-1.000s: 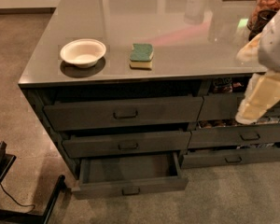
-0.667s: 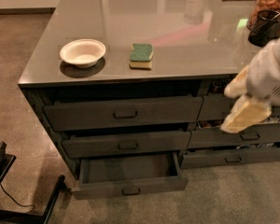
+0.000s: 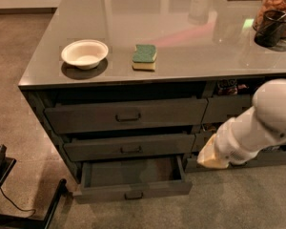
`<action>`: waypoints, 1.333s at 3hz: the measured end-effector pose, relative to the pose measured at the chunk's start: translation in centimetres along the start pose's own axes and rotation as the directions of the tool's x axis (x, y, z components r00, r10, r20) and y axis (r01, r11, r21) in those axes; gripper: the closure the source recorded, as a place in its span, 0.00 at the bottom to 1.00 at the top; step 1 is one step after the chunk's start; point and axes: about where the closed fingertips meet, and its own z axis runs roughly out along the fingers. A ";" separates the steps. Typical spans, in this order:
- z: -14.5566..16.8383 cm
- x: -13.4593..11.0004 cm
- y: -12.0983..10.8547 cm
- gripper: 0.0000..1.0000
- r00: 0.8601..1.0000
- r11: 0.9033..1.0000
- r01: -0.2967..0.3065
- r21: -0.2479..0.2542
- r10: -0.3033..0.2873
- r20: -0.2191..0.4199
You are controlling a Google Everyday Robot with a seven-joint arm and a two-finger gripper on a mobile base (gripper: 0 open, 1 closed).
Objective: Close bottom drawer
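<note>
Jaws right of open bottom drawer (image 3: pixel 133 189)

We see warm, dim light from above: glare on the countertop (image 3: pixel 190 46), a soft shadow under the bowl (image 3: pixel 85 54), dark drawer gaps (image 3: pixel 128 90); the gripper (image 3: pixel 210 157) glows yellowish at lower right.

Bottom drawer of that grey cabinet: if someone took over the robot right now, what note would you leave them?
Gripper: at the arm's tip, low on the right, in front of the neighbouring drawer stack, just right of the bottom drawer; it appears clear of it.
Bottom drawer: pulled out, and the inside looks empty.
Done: nothing on the drawer yet.
Left: bring the gripper to the drawer's front panel and push it fully in.
</note>
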 end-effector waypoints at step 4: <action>12.8 5.3 0.9 1.00 0.982 0.999 0.037 -0.017 -0.033 0.188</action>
